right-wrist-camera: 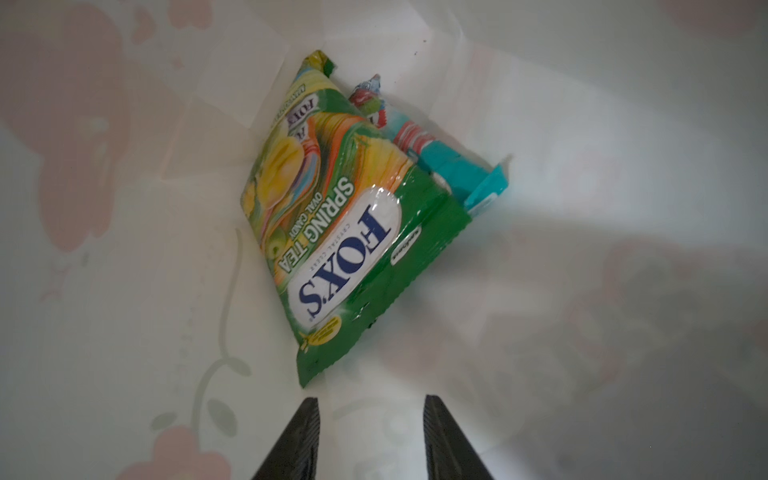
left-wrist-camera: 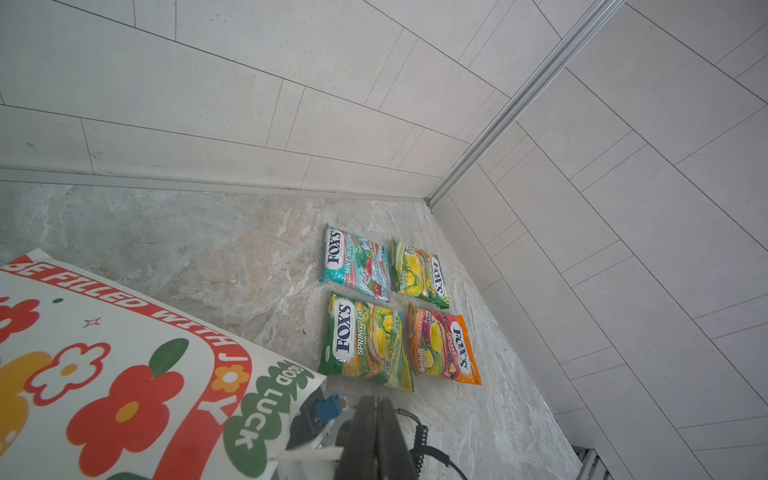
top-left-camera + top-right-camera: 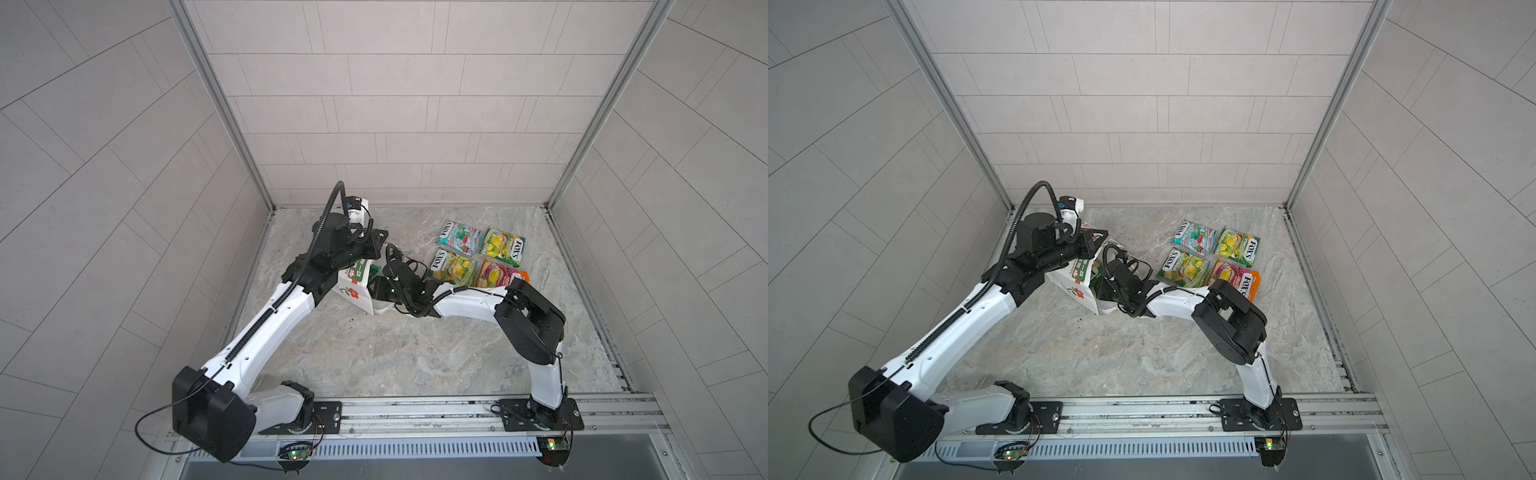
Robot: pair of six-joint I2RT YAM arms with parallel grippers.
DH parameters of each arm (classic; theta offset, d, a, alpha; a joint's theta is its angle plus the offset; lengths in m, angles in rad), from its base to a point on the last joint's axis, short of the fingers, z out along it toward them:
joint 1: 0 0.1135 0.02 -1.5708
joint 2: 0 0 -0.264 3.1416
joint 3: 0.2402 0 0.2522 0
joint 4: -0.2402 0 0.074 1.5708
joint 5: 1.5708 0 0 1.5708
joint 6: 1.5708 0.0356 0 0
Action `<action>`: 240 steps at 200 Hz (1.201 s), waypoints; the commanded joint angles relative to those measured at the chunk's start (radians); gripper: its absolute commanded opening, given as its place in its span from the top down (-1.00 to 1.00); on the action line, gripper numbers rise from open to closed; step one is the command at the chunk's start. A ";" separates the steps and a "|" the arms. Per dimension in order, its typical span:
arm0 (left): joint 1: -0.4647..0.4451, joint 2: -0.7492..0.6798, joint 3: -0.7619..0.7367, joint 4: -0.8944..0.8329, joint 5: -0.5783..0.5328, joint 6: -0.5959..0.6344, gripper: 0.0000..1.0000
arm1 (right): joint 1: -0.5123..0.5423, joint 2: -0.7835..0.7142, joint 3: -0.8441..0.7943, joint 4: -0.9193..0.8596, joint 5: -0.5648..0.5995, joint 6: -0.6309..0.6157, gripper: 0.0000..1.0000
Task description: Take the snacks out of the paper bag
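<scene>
Reaching into the paper bag (image 3: 354,293) for the next packet is judged to be the step in hand: four of the snacks are laid out in a two-by-two block on the desk (image 3: 395,353) right of centre in both top views, and two more are seen inside the bag in the right wrist view. The right end effector (image 1: 369,399) is shown at bottom centre of that view, jaws partly apart, nothing between them. The green Spring Tea packet (image 1: 345,232) lies at centre frame, just above the fingertips, its lower corner near the gap but not yet between the jaws. A teal packet (image 1: 457,174) is tucked under it, toward upper right. For a clean pick, the jaws should be advanced straight onto the near corner of the green packet and closed on its sealed edge only, so that the teal one and the bag's paper wall are not pinched. Glossy film is likely to slip, so a deep bite is advised. The bag is seen tipped over at centre-left of the top views, mouth toward the right arm. The left end effector (image 2: 376,403) is seen closed at bottom centre of the left wrist view, beside the bag's printed side; whether cord or rim is gripped cannot be told.
</scene>
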 commanded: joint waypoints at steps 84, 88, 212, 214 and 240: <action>-0.037 0.029 0.090 0.039 0.088 -0.053 1.00 | -0.034 0.102 0.087 -0.065 0.082 0.158 0.02; -0.037 0.030 0.090 0.040 0.091 -0.053 1.00 | -0.034 0.103 0.085 -0.057 0.085 0.160 0.02; -0.047 0.041 0.087 -0.160 -0.114 0.154 1.00 | -0.065 0.062 -0.010 0.246 -0.029 0.094 1.00; -0.047 0.042 0.086 -0.163 -0.123 0.160 1.00 | -0.066 0.055 -0.017 0.245 -0.029 0.089 1.00; -0.047 0.050 0.060 -0.185 -0.204 0.207 1.00 | -0.068 -0.030 -0.093 0.226 -0.051 0.038 1.00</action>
